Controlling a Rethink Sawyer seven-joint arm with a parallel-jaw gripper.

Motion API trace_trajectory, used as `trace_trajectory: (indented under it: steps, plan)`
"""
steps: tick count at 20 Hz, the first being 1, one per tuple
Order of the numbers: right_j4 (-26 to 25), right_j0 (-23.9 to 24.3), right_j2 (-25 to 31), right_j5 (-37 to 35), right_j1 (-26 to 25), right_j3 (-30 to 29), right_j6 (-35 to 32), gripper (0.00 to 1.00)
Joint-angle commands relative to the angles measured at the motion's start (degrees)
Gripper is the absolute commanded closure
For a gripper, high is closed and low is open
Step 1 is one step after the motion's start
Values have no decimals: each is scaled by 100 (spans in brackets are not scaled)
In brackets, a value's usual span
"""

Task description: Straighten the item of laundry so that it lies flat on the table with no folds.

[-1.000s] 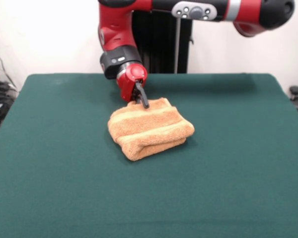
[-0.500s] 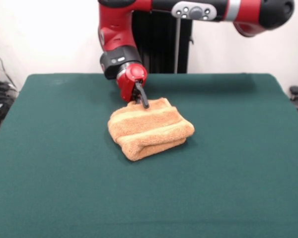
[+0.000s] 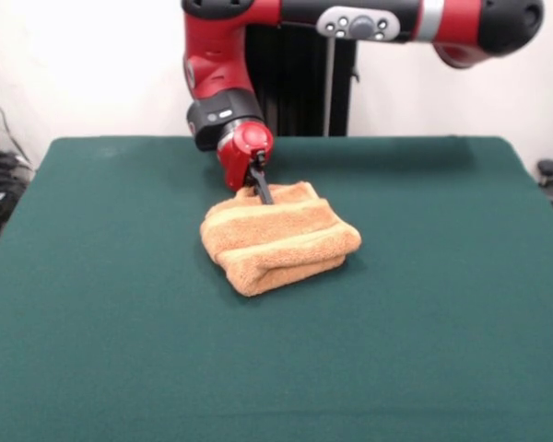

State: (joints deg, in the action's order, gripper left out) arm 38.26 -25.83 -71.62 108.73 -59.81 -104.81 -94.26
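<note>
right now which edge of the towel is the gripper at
The far edge of the towel, toward the pedestal: the gripper touches it there, while the rounded near fold lies free.

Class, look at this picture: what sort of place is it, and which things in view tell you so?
Probably a robotics lab or test room. A red and black robot arm stands at a table covered in plain green cloth, with only a folded towel on it, before a bare white wall.

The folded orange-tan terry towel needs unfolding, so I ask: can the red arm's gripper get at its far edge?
Probably yes: the gripper already sits at the orange-tan terry towel's far edge, nothing between them.
</note>
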Motion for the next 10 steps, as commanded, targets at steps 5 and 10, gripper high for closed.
trace_trajectory:
  steps: [5, 10]
  plan:
    - [336, -247, 556, -3, -282, 1313, 390, 100]
    - [-214, -113, 282, -184, -214, 1306, 11, 100]
